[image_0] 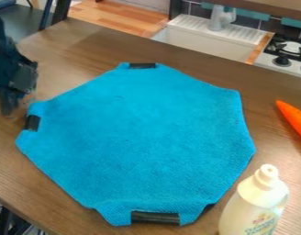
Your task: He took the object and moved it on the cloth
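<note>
- The blue cloth [141, 137] is taped to the table [86, 46].
- The bottle [254, 206] and carrot [295, 120] are seen at its right.
- Left of it, the gripper [15, 103] is seen; its opening cannot be told.

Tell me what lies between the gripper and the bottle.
The blue cloth, spread on the wooden table, fills most of that stretch in the camera view.

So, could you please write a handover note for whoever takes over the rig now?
Gripper: left edge, off the cloth; open or shut unclear.
Things: cloth spread on the table; orange carrot-like object right of it, bottle at its lower right.
Done: no placement shows.
Left: confirm which object is meant, then likely pick it up and set it on the cloth.
</note>
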`<action>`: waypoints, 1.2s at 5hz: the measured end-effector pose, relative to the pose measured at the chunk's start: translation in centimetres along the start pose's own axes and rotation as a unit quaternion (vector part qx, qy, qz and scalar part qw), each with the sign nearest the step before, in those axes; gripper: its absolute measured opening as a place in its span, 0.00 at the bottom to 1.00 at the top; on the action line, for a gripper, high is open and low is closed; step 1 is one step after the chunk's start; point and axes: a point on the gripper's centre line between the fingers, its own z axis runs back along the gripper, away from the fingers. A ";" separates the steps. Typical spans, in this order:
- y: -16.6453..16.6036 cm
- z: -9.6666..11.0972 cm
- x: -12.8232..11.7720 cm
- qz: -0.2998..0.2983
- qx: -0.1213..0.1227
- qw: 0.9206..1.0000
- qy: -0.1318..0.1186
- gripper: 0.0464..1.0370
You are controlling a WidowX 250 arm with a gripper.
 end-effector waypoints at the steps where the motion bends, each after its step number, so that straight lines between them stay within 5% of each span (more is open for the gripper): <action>1: -0.1 -0.2 -0.5 -0.004 -0.003 1.000 -0.001 0.58; 2: 0.0 -0.3 -0.6 -0.010 0.001 1.000 -0.004 0.88; 3: 0.1 -0.4 -1.1 -0.010 0.003 1.000 0.000 0.95; 6: 0.0 -0.6 -1.5 -0.006 0.000 1.000 -0.005 0.13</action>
